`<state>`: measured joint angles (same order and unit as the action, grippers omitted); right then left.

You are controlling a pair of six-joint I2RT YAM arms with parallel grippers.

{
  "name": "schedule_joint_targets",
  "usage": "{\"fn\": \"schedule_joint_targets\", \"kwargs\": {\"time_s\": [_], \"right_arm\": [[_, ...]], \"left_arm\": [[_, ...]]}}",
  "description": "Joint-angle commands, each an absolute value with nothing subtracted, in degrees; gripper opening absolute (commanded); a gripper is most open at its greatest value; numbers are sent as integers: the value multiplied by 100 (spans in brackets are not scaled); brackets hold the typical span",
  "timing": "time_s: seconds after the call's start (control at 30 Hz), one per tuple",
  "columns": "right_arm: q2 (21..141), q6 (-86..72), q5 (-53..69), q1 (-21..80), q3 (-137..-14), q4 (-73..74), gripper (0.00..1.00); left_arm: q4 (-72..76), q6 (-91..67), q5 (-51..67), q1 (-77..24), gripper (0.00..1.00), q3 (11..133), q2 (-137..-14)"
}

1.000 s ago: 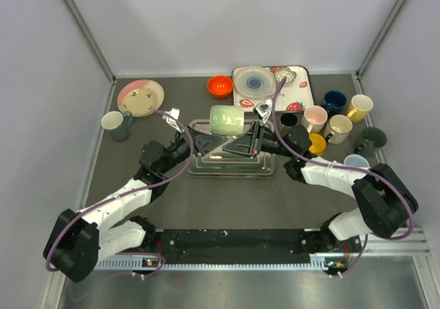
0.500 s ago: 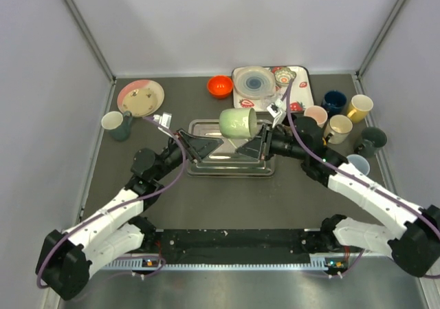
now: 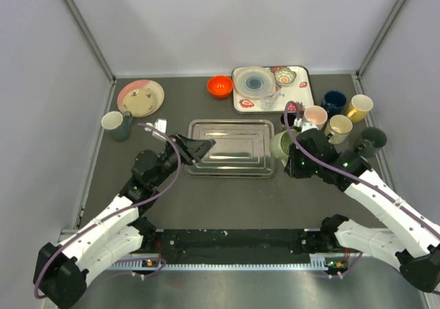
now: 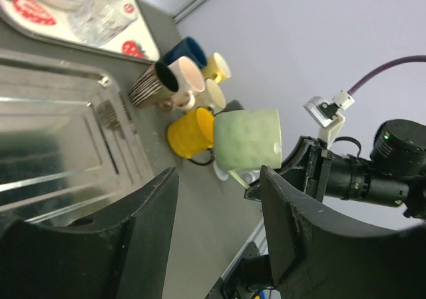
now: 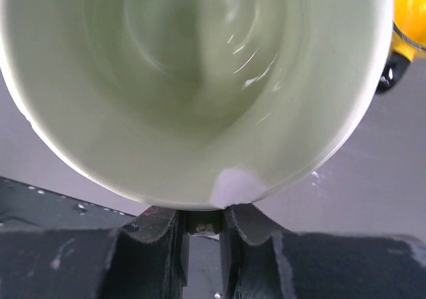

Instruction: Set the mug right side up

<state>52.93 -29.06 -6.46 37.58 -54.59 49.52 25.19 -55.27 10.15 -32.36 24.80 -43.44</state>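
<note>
The light green mug (image 3: 279, 146) hangs just off the right end of the metal tray (image 3: 232, 159), held in the air by my right gripper (image 3: 289, 155). In the right wrist view its open mouth (image 5: 200, 79) faces the camera, and the right gripper (image 5: 203, 229) is shut on the mug just below the rim. In the left wrist view the mug (image 4: 246, 139) shows tilted on its side, its mouth toward the right arm. My left gripper (image 3: 199, 146) stands open over the tray's left end with nothing between its fingers (image 4: 150, 232).
A cluster of mugs (image 3: 338, 126) stands at the right, with a yellow mug (image 4: 186, 131) close to the held one. A strawberry-print tray (image 3: 297, 101), a red bowl (image 3: 220, 86) and a pink plate (image 3: 141, 97) line the back. A dark mug (image 3: 117, 124) stands at the left.
My left gripper has opened, let go of the mug and drawn back to the left. The right gripper has carried the mug from above the tray to its right end.
</note>
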Motion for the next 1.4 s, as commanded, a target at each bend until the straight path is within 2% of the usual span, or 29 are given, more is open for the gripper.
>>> {"fn": "schedule_joint_targets", "kwargs": {"time_s": [0.0, 0.53, 0.83, 0.9, 0.93, 1.03, 1.13, 1.37], "right_arm": [[5387, -3032, -1161, 3744, -5178, 5133, 0], [6538, -3542, -1556, 3666, -4237, 4413, 0], [6847, -3525, -1415, 3472, -4025, 4087, 0], [6803, -3498, -1328, 3480, -4043, 4087, 8], [6768, -3489, -1292, 3480, -4052, 4087, 21], [6584, -3498, -1213, 3480, -4078, 4122, 42], [6364, -3507, -1160, 3480, -4174, 4271, 52], [5880, -3568, -1090, 3770, -5016, 4886, 62]], "left_arm": [[1944, -5344, 896, -3226, 57, 2575, -4561], [124, -5001, 325, -3217, 55, 2926, -4843], [-184, -4878, 158, -3226, 55, 2953, -4834], [-228, -4852, 150, -3226, 56, 2962, -4834], [-237, -4852, 149, -3226, 56, 2953, -4851], [-263, -4834, 150, -3226, 56, 2979, -4860], [-290, -4808, 158, -3226, 57, 3006, -4887], [-387, -4738, 71, -3226, 58, 3041, -4834]]}}
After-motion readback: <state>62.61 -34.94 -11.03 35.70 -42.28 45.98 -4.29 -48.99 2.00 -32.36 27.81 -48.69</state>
